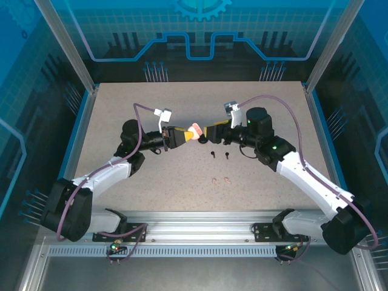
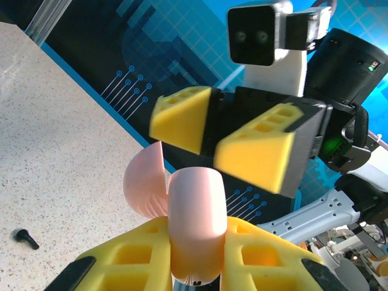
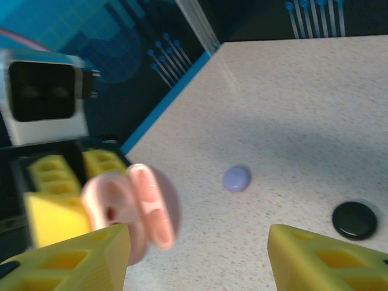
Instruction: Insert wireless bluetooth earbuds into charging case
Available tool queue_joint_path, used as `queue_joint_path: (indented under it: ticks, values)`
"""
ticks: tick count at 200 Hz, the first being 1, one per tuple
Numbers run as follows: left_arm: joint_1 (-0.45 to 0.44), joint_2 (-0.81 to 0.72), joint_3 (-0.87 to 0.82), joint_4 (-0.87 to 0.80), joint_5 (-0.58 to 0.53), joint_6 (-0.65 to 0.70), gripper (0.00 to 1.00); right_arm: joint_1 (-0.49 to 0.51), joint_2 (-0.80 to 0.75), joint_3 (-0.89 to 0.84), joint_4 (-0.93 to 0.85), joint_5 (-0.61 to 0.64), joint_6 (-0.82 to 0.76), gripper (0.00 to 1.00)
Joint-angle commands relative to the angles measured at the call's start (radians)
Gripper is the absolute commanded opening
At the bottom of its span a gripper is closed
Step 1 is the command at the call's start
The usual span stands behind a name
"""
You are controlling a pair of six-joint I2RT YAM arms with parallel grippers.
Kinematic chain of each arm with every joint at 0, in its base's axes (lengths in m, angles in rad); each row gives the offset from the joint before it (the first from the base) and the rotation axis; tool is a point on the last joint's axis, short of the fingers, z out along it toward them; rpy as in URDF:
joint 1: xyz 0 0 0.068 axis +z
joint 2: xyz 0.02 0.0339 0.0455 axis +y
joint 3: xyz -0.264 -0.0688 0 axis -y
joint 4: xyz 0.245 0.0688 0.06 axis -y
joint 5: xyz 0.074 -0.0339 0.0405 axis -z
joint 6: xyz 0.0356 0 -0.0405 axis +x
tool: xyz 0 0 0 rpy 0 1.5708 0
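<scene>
My left gripper [image 2: 197, 257] clamps the open pink case [image 2: 195, 212]. The right gripper [image 2: 221, 138] faces it, fingers spread and empty. I pass the case to my right gripper, then fetch the pale pink earbuds [image 1: 220, 180] on the table at 5 o'clock.

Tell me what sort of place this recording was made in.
Probably a purpose-built robot test cell: a speckled tabletop boxed in by an aluminium frame, blue printed panels with gear and circuit graphics as walls, and a mounting rail at the near edge.
</scene>
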Motion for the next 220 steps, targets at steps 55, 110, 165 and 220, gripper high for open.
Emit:
queue_joint_path:
  ticks: [55, 110, 165, 220]
  values:
    - [-0.001, 0.002, 0.014, 0.120, 0.038, -0.018, 0.00, -0.007, 0.044, 0.000, 0.039, -0.115, 0.005, 0.51]
    - [-0.002, 0.002, 0.017, 0.130, 0.043, -0.028, 0.00, -0.007, 0.077, 0.011, 0.061, -0.113, 0.019, 0.49]
    - [-0.012, 0.006, 0.022, 0.129, 0.046, -0.028, 0.00, -0.005, 0.098, 0.026, 0.071, -0.125, 0.033, 0.45]
    - [-0.020, 0.018, 0.022, 0.132, 0.049, -0.028, 0.00, -0.002, 0.118, 0.048, 0.072, -0.146, 0.038, 0.31]
